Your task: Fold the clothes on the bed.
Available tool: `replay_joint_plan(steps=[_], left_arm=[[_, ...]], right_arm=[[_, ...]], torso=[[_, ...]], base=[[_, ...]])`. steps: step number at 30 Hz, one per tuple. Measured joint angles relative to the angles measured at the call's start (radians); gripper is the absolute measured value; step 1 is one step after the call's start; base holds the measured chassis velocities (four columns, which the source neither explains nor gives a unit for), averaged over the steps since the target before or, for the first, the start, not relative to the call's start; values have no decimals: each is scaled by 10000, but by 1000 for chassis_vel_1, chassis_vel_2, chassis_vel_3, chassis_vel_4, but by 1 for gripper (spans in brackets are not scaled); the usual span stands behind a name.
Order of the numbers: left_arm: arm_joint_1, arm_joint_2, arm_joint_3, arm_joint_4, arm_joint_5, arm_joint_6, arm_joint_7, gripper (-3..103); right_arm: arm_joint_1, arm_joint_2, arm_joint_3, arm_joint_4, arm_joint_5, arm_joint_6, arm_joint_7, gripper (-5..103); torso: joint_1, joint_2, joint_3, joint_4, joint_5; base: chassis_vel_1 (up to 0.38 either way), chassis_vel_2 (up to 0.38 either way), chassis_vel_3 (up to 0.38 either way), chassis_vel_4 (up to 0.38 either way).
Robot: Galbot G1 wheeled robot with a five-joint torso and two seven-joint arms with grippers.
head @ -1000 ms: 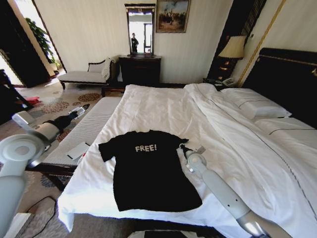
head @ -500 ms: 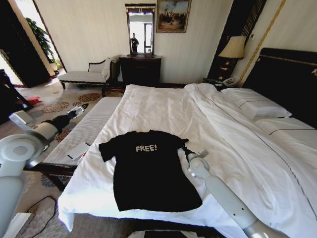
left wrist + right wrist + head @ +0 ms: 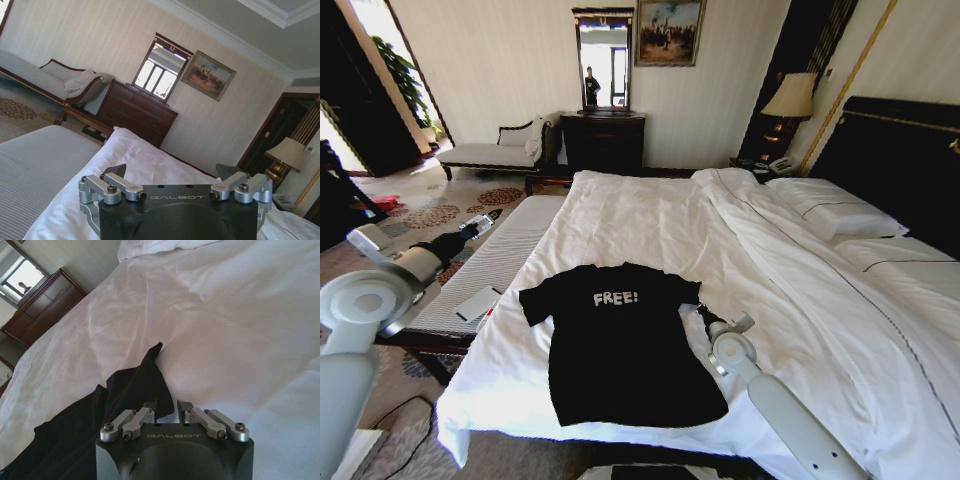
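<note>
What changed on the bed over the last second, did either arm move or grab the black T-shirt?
The right gripper drew back along the T-shirt's right edge, staying beside the sleeve. In the right wrist view its fingers are nearly closed by the sleeve, gripping nothing. The black T-shirt stayed spread flat on the bed. The left gripper stayed parked, open, over the bench.
</note>
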Motion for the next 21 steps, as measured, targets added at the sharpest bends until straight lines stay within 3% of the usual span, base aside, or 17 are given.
replay_joint_plan(steps=[1, 3, 5, 7, 8, 12, 14, 15, 17, 19, 21], left_arm=[[22, 5, -19, 0, 0, 0, 3, 100], [83, 17, -90, -15, 1, 1, 7, 100], [91, 18, -98, -19, 0, 1, 8, 100], [164, 47, -166, -42, -2, 10, 13, 100], [164, 47, -166, -42, -2, 10, 13, 100], [201, 83, -147, -76, 0, 13, 10, 100], [202, 85, -129, -87, 6, 13, 1, 100], [203, 86, -106, -110, 10, 13, -12, 100], [205, 95, -81, -151, 16, 13, -44, 100], [207, 108, -81, -164, 16, 14, -54, 100], [242, 147, -107, -182, 16, 15, -72, 100]], right_arm=[[-22, -23, -10, 41, -36, -12, 45, 22], [-25, -95, -12, 104, -188, -17, 87, 34], [-8, -112, -8, 104, -214, -19, 87, 34], [398, -240, 60, -104, -216, -88, 41, 51], [398, -240, 60, -104, -216, -88, 41, 51], [1458, -439, -53, -941, 432, -567, -430, 67], [1642, -452, -133, -1102, 532, -672, -481, 67], [1876, -453, -242, -1312, 630, -769, -512, 78], [2379, -403, -501, -1815, 728, -889, -525, 89], [2566, -361, -598, -2038, 743, -920, -525, 89], [2994, -237, -798, -2594, 752, -989, -505, 97]], torso=[[0, 0, 0, 1, 0], [0, 0, 0, 1, -2], [0, 0, 0, 1, -1], [0, 1, 0, 0, -3], [0, 1, 0, 0, -3], [1, 0, 0, 3, -2], [2, 0, 1, 1, -1], [2, 0, 1, 1, -1], [2, -1, 1, 1, -2], [1, 0, 1, 2, 0], [2, -1, 1, 2, -1]], base=[[0, 0, 0, 0], [0, 0, 0, 0], [0, 0, 0, 0], [0, 0, 0, 0], [0, 0, 0, 0], [0, 0, 0, 0], [0, 0, 0, 0], [0, 0, 0, 0], [0, 0, 0, 0], [0, 0, 0, 0], [0, 0, 0, 0]])
